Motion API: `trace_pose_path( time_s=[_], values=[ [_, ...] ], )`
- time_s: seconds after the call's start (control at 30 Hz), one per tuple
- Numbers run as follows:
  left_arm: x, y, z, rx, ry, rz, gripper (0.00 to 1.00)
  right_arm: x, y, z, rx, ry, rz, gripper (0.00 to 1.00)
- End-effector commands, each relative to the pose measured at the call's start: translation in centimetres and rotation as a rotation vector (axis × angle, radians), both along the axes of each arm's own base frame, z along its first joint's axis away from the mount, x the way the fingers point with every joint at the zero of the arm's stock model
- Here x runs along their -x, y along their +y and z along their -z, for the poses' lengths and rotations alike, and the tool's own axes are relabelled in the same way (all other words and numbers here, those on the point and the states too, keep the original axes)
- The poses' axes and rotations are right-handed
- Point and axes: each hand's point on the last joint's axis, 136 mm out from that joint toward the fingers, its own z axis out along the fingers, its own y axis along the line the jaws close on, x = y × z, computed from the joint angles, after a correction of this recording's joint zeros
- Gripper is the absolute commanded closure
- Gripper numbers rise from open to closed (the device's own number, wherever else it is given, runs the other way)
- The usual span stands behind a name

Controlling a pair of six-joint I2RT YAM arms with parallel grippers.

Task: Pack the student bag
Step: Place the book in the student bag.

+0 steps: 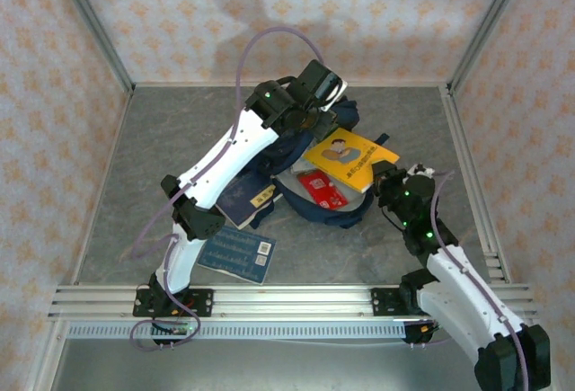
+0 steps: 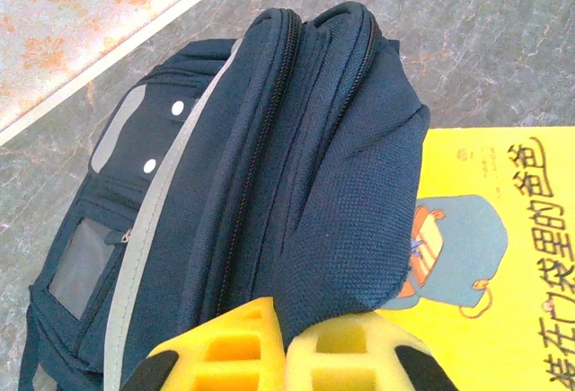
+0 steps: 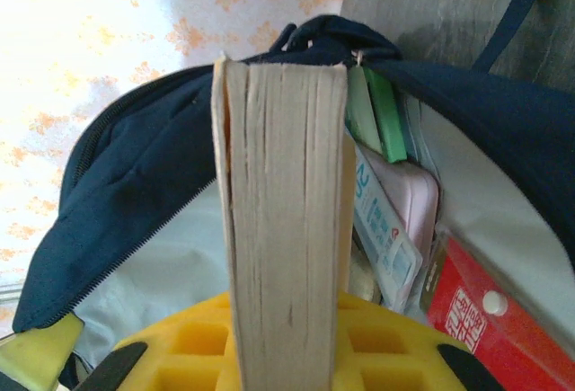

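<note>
The navy student bag (image 1: 346,214) lies open mid-table. My left gripper (image 1: 316,123) is over its far side, shut on a fold of the bag's fabric (image 2: 359,229) pinched between the yellow fingers (image 2: 225,351). From the right, my right gripper (image 1: 384,178) is shut on a thick yellow-covered book (image 1: 350,159), whose page edge (image 3: 283,229) stands upright between the pads at the bag's mouth (image 3: 135,175). Inside the bag are a red box (image 3: 485,319), a pink case (image 3: 409,202) and green items (image 3: 377,112). The book's yellow cover (image 2: 512,256) lies beside the pinched fold.
A light-blue booklet (image 1: 238,254) and a dark-blue book (image 1: 244,200) lie on the grey table left of the bag, under the left arm. Aluminium frame rails (image 1: 269,301) run along the near edge, and patterned walls enclose the table.
</note>
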Motion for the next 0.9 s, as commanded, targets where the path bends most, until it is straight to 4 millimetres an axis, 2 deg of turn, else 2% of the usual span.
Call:
trace_pose_path(
  time_s=[0.0, 0.17, 0.33, 0.67, 0.87],
  values=[
    [-1.4, 0.0, -5.0, 0.125, -0.127, -0.031, 1.0, -0.6, 0.4, -6.0, -0.102, -0.173, 0.028, 1.0],
    [-1.5, 0.1, -5.1, 0.135, -0.126, -0.033, 1.0, -1.1, 0.8, -5.4, -0.096, -0.157, 0.047, 1.0],
    [-1.4, -0.1, -5.2, 0.153, -0.118, -0.025, 1.0, -2.4, 1.7, -4.4, -0.115, -0.129, 0.056, 1.0],
    [-1.0, -0.8, -5.2, 0.187, -0.094, -0.004, 1.0, -5.4, 3.0, -5.5, -0.117, -0.168, 0.066, 1.0],
    [-0.9, -1.2, -5.2, 0.205, -0.084, 0.005, 1.0, -7.0, 4.9, -5.0, -0.112, -0.158, 0.052, 1.0]
  ],
)
